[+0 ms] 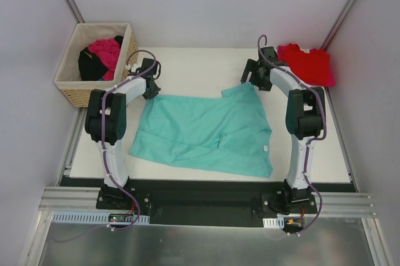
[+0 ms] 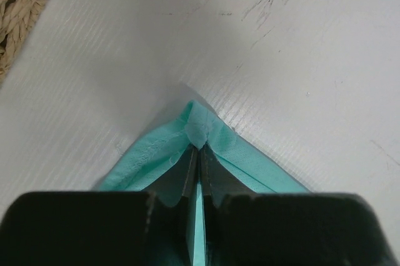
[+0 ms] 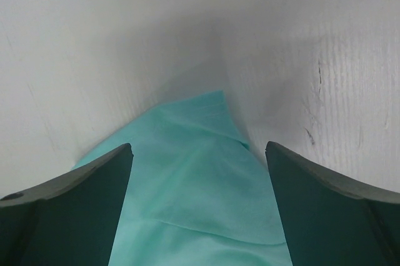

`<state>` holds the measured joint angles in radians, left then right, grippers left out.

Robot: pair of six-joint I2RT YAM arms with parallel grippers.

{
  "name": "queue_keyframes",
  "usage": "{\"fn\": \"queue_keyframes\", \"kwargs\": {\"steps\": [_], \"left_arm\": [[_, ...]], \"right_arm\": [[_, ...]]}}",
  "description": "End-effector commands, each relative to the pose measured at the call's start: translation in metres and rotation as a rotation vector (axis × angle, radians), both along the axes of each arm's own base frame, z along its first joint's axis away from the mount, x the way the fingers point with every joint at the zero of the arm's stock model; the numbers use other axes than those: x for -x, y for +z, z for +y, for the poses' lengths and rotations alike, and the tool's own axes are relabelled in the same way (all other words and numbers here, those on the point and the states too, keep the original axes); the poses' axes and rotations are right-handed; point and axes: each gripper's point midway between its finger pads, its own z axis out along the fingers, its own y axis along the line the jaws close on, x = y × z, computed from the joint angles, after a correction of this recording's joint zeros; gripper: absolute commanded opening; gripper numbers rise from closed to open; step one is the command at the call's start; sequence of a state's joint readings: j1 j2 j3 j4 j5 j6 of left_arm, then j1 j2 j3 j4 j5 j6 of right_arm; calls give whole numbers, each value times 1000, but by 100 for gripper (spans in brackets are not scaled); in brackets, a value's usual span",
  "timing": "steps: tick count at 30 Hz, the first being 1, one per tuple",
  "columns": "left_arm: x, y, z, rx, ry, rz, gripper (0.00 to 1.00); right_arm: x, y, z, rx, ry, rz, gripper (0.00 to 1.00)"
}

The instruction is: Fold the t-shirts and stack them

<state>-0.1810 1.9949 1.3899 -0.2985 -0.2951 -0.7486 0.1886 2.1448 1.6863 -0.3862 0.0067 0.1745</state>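
While left pincer (image 2: 199,152) pinches teal t-shirt (image 1: 206,132), right pincer (image 3: 199,147) gapes

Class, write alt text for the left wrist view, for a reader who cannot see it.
The left gripper is shut on a corner of the teal t-shirt, which lies on a white table. A wicker basket shows at top left.

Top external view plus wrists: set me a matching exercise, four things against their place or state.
1 teal t-shirt
2 red t-shirt
3 left pincer
4 right pincer

A open above a teal corner
B far right corner of the table
C spread out in the middle
D shut on a teal corner

Pairs: 1-C, 2-B, 3-D, 4-A
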Motion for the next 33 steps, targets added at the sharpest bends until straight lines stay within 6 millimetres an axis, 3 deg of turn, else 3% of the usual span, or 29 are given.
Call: {"fn": "queue_keyframes", "kwargs": {"steps": [1,16,19,20,25,28,31,33], "left_arm": [[-5,14,2,21,10,-34,0],[-4,11,1,26,9,-28,0],[-4,11,1,23,9,-28,0],[-5,11,2,20,7,-27,0],[-4,11,3,12,7,-27,0],[-4,11,2,15,8,-28,0],[-4,10,2,17,9,-25,0],[-4,11,3,16,10,-27,0]], "right_arm": [[-24,19,-8,1,-42,-61,92],[-29,-7,-12,-22,-67,-9,72],[-30,-14,-12,-25,-71,1,60],[-29,-17,-8,-49,-58,12,52],[-32,-19,-5,-60,-53,16,44],[-32,-18,-5,-60,-54,16,33],[-31,-18,-7,-53,-59,18,5],[-30,-16,-7,-53,-59,18,1]]}}
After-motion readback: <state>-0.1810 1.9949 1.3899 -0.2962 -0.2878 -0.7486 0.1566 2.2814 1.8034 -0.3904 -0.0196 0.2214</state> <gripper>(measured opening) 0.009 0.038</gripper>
